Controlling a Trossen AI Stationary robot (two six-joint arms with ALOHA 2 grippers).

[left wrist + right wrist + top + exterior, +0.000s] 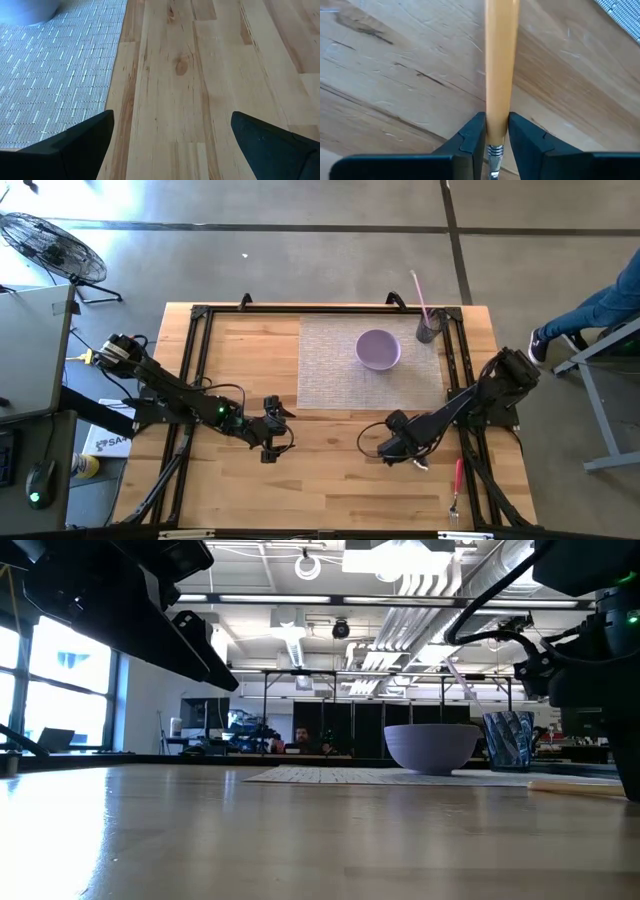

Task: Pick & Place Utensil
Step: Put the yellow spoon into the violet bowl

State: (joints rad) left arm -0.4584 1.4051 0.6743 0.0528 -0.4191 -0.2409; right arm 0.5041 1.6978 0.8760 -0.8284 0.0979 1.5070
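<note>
Where the high view looks straight down, a light wooden tabletop (330,480) with a black frame stands on a grey concrete floor, a floor fan (50,248) at the far left and a seated person's leg (590,315) at the far right. A grey woven placemat (340,370) lies on the far half, with a lavender bowl (378,349) on it and a dark cup (429,328) holding a pink utensil at its far right corner. A red-handled utensil (457,485) lies near the right edge. The left arm reaches in low from the left, its left end effector (272,428) beside the mat's near left corner. The right arm bends in from the right, its right end effector (398,448) low over the near-centre wood.

In the low view the boards run level to the mat, bowl (432,747) and cup (508,740), with an open office hall and ceiling pipes behind.

The left wrist view shows two dark fingers (75,150) spread wide over bare wood beside the mat (55,70): open, holding nothing.

In the right wrist view the fingers (472,137) are closed on a tan-handled utensil (501,65), gripping near its metal collar.
</note>
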